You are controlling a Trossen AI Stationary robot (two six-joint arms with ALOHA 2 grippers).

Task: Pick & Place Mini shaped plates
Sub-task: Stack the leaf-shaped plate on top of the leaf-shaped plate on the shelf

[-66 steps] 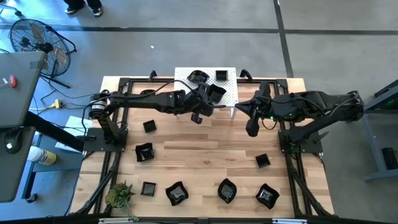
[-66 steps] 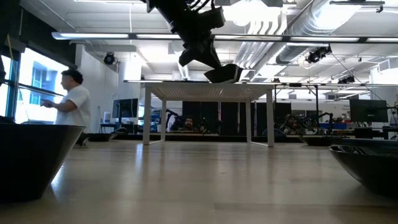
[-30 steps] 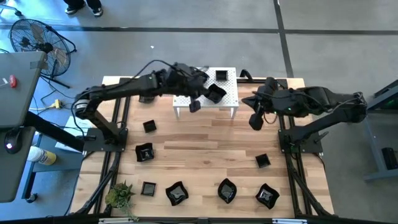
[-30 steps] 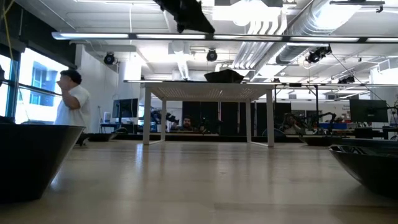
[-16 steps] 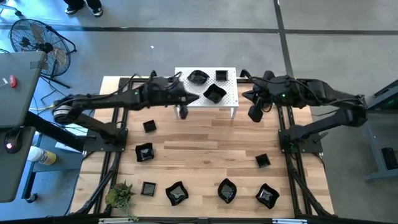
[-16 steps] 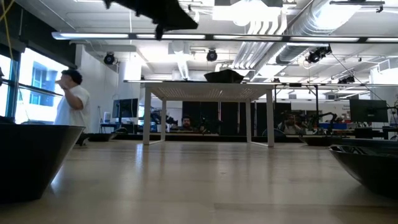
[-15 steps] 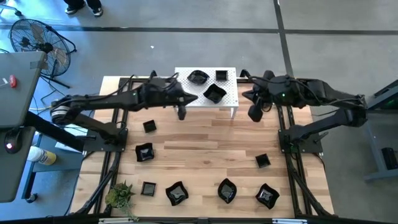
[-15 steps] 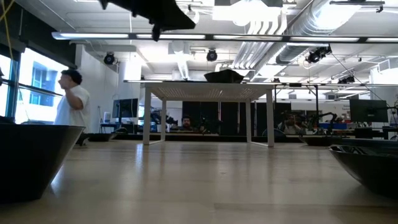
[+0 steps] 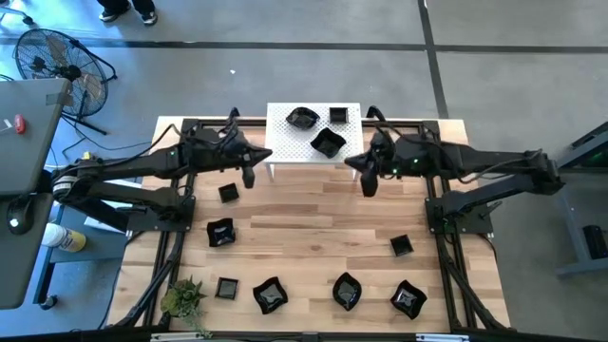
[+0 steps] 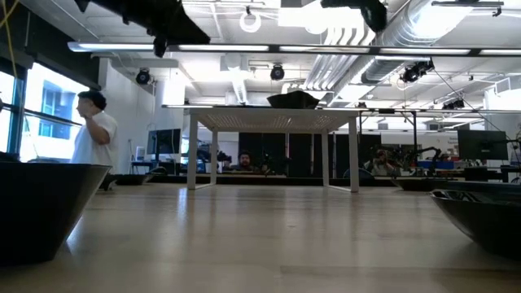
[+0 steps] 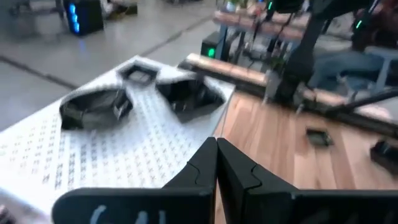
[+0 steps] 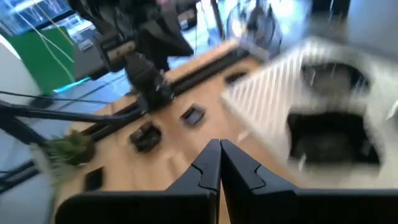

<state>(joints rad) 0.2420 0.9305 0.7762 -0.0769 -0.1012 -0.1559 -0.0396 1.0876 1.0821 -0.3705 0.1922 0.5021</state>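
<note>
Left hand (image 9: 249, 177) had come away from the white rack (image 9: 285, 152), empty, fingers pressed together, now hanging over the surface (image 9: 313, 223) just off the rack's left corner. Three mini shaped plates (image 9: 328, 143) sat on the rack: one delivery judged complete. Eight more black plates (image 9: 220, 233) remained on the wood, spread along the left side and the near edge, one near the right arm's base.

Against the frame about two seconds back: left hand then held a plate above the rack, which carried two; now three.

Right hand (image 9: 368, 182) had shifted left toward the rack's right leg, closed on nothing. Next pick judged likely the small plate (image 9: 228, 193) just beside the left hand
</note>
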